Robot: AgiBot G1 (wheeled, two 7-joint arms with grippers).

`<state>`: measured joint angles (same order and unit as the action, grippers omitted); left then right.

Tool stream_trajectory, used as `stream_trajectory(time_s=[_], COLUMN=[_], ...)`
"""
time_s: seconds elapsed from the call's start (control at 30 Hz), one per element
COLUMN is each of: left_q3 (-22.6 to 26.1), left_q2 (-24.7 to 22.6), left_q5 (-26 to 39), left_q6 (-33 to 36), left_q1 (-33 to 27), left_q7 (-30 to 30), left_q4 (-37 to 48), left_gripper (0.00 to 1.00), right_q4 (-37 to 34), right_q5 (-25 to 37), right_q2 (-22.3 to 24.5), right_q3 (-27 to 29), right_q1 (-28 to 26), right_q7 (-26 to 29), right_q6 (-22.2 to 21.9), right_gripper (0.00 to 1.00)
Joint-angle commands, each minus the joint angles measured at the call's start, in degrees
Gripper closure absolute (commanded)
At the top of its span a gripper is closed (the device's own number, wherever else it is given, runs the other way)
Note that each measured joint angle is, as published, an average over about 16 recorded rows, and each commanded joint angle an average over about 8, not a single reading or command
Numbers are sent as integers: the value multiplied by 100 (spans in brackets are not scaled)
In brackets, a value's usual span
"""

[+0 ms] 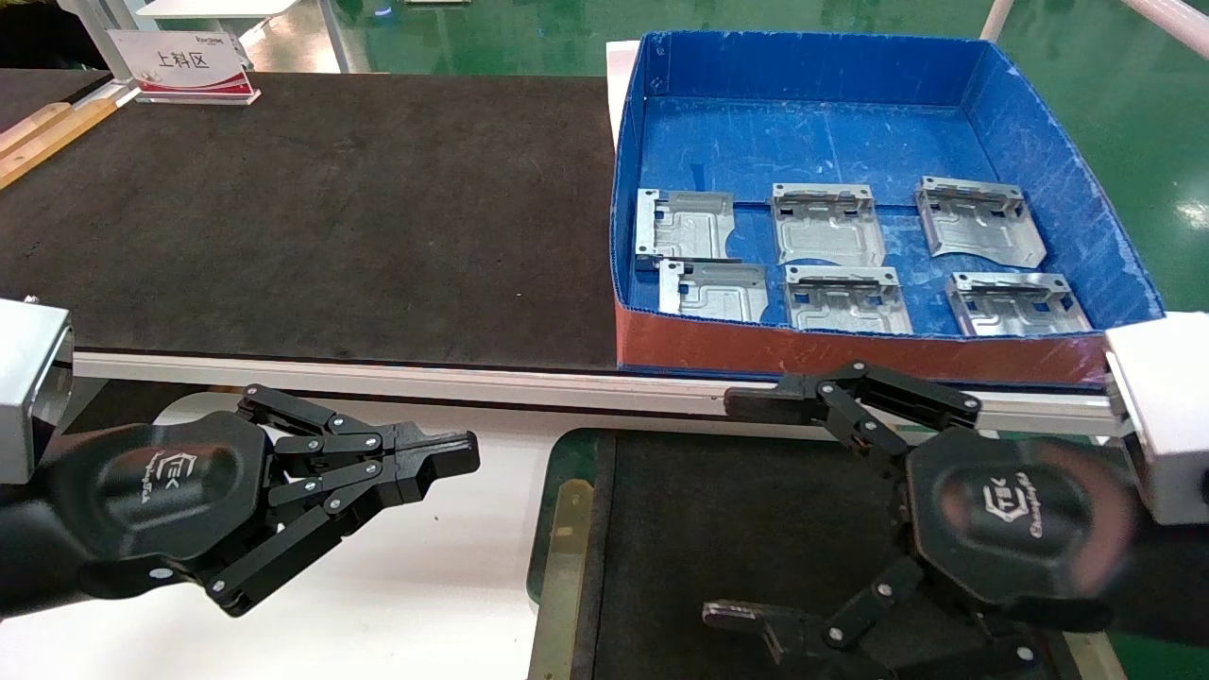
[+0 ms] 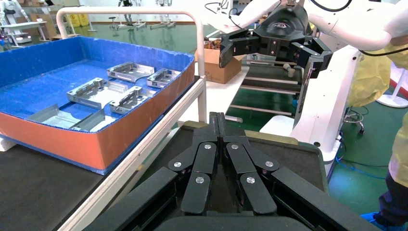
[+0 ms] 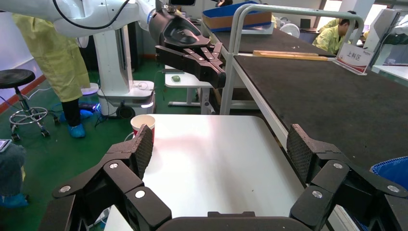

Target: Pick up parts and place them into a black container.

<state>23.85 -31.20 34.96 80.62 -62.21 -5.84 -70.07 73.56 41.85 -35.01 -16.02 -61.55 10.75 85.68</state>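
Several silver parts (image 1: 826,222) lie flat in two rows inside the blue box (image 1: 1030,123) at the right; the left wrist view also shows these parts (image 2: 98,92). The black container (image 1: 661,538), with a green rim and a brass side strip, sits at the near edge under my right gripper. It holds no part that I can see. My right gripper (image 1: 741,510) hangs open and empty above it, with its pads (image 3: 144,147) wide apart. My left gripper (image 1: 468,453) is shut and empty over the white table, its tips (image 2: 217,118) short of the black container's edge (image 2: 293,159).
A large black mat (image 1: 331,208) covers the far table, left of the blue box. A white sign (image 1: 184,66) stands at its back left. An aluminium rail (image 1: 378,376) runs between the mat and the near white table (image 1: 444,586). A red paper cup (image 3: 143,124) stands on that table.
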Motion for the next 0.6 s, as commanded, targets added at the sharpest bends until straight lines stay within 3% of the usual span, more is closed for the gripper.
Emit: stream_trajectory(time_s=[0.03,0.07,0.6], left_q3=[0,0,0], left_q2=[0,0,0], left_q5=[0,0,0], left_q6=[0,0,0], left_q1=[0,0,0], left_q7=[0,0,0], left_q4=[0,0,0], left_gripper=[8,0,0], right_q4=[0,0,-2], right_q5=[0,0,0], right_q2=[0,0,-1], right_q3=[0,0,0], right_q1=[0,0,0], right_q7=[0,0,1], right_q6=[0,0,-2], right_gripper=[0,0,0])
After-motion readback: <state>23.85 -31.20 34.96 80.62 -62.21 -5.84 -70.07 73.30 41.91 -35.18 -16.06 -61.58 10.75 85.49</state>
